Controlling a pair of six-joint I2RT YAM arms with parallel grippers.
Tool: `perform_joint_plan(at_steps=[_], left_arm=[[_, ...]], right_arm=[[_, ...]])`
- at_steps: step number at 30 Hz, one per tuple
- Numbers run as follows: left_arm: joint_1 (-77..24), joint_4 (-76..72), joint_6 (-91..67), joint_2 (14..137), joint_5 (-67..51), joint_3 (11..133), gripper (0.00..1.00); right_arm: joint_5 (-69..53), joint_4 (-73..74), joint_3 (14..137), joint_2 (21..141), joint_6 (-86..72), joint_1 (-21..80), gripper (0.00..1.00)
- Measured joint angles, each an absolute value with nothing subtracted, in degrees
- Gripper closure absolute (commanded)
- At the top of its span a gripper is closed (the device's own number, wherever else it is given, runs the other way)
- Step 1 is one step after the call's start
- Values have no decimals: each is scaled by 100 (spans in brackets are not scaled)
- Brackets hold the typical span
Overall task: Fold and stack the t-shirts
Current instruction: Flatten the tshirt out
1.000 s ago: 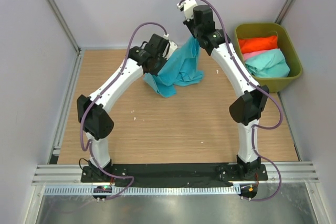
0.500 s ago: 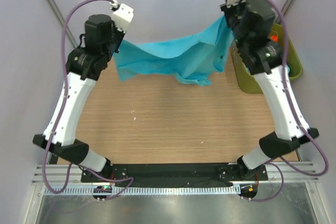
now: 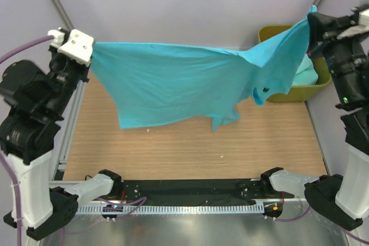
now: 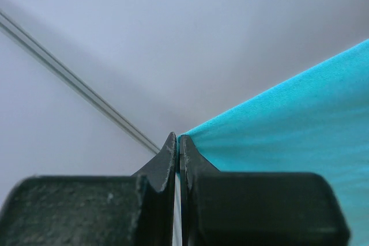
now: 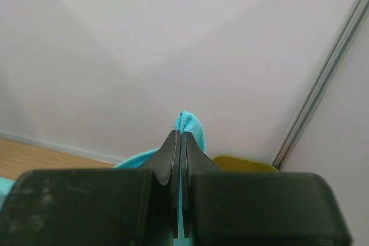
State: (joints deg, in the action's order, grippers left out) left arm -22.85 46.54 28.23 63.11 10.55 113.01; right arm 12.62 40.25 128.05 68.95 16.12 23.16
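Now much wider, tauter: turquoise t-shirt (image 3: 173,84)

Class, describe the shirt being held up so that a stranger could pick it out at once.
Look above the wooden table. The turquoise shirt hangs stretched across it in the air, pinched by the left gripper and the right gripper. It is the only cloth outside the olive bin at the far right.

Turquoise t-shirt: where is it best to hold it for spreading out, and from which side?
The turquoise t-shirt is probably best held at its two upper corners, each from the outer side, as the left gripper and right gripper pinch it: it hangs spread between them.
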Motion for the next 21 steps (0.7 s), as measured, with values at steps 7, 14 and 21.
perform_joint_plan(at_steps=[7,14,21], left_arm=[[-2099,4860,2902,5857,722,12014,100],[-2051,4442,3009,5743,919,11531,100],[-2049,4287,3212,6265,1334,10383,100]], right_arm=[[530,4504,13555,6464,1192,1798,99],[290,4005,13288,6307,1186,1673,99],[263,3712,11841,6864,1441,1669,99]])
